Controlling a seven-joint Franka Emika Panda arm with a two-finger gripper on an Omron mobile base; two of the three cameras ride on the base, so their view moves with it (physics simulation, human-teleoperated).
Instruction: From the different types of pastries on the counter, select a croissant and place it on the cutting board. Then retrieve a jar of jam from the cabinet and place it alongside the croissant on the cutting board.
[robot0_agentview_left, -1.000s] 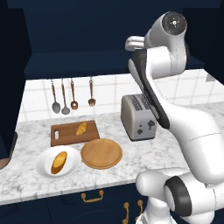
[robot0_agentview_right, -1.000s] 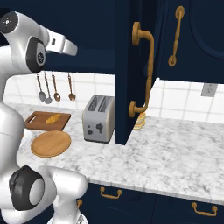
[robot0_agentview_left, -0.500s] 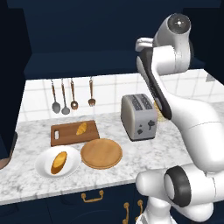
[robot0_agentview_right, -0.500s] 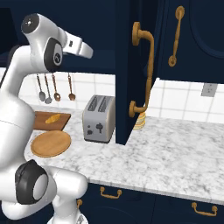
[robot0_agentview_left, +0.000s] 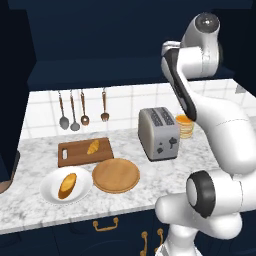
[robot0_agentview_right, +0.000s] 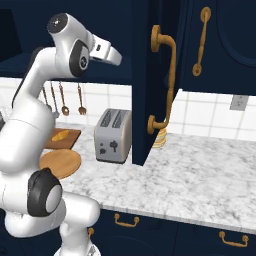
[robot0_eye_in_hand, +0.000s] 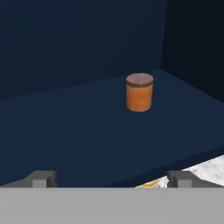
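A white-and-grey marbled tabletop (robot0_agentview_left: 30, 200) under dark navy cabinets carries, left to right in the left base view, a white plate (robot0_agentview_left: 50, 192) with an oblong loaf (robot0_agentview_left: 67, 185), the cutting board (robot0_agentview_left: 82, 151) with the croissant (robot0_agentview_left: 93, 146) lying on it, a round wooden plate (robot0_agentview_left: 116, 175), a toaster (robot0_agentview_left: 158, 133) and a stack of round cakes (robot0_agentview_left: 185, 125). The right base view adds an open cabinet door with a gold handle (robot0_agentview_right: 164, 80). The hand view looks into the cabinet (robot0_eye_in_hand: 65, 43), where the jar of jam (robot0_eye_in_hand: 139, 92) stands upright on the navy shelf well ahead of the gripper (robot0_eye_in_hand: 111, 179), whose fingertips are wide apart and hold nothing.
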